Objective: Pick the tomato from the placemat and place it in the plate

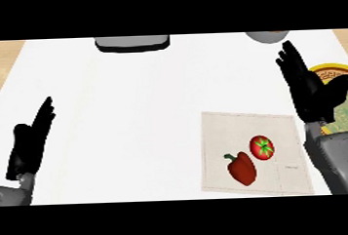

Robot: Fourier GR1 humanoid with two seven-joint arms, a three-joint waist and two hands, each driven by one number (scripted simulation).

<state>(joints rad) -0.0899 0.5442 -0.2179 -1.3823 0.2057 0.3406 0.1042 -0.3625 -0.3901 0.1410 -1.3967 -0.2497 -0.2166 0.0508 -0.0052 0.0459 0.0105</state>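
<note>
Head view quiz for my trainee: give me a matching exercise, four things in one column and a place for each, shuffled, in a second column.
Things:
1. tomato
2. red pepper
3. plate
4. left hand

Places:
A. at the view's right edge, partly behind the right hand
B. on the placemat, nearer its right side
C. at the view's left, open, fingers up
D. on the placemat, left of and below the tomato

Pairs: 1-B, 2-D, 3-A, 4-C

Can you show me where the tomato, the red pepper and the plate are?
tomato (262,147), head view, on its green star top.
red pepper (243,169), head view, on its body.
plate (332,69), head view, on its yellow rim.
</note>
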